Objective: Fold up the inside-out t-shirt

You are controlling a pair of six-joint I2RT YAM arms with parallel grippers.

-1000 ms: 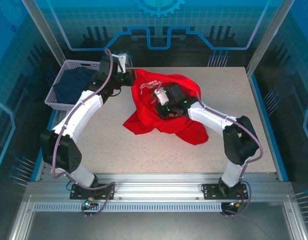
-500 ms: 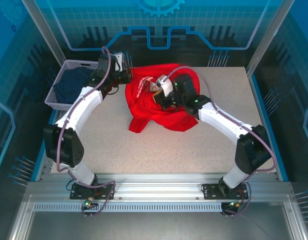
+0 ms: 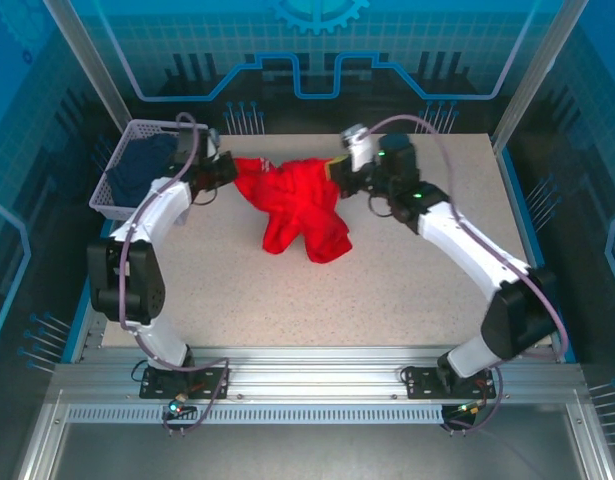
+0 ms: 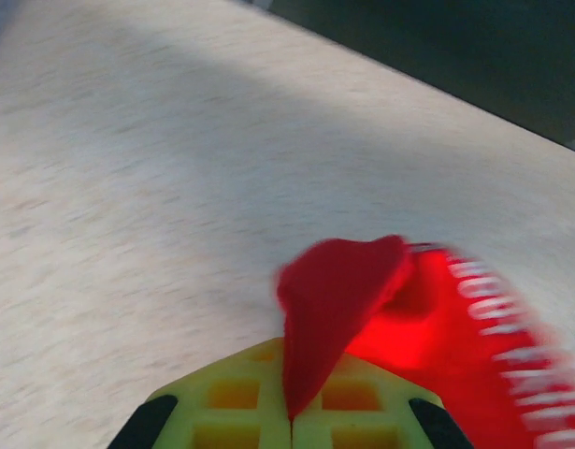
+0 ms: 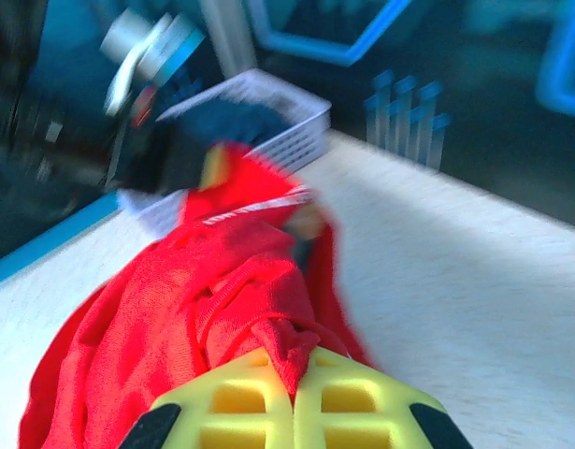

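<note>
The shirt (image 3: 302, 212) lies bunched mid-table (image 3: 417, 285), its far ends lifted: left gripper (image 4: 292, 421) and right gripper (image 5: 294, 385) each clamp tight on a red edge. I judge this the spreading step, before any fold; next calls for drawing the ends apart and laying the cloth flat. Wrist views show both pinches close up; the top view shows the sag, and the basket (image 3: 109, 180) beyond.

Nothing could be read outright. In the left wrist view the inside-out t-shirt (image 4: 336, 290) bore a row of white lettering (image 4: 511, 323) on its red cloth, smeared into pale strokes (block-like, yet no single letter could be made out). In the right wrist view a thin white printed strip (image 5: 257, 210) crossed the same cloth, equally illegible. The back panel (image 3: 317, 55) carried a gear emblem (image 3: 319, 10).
</note>
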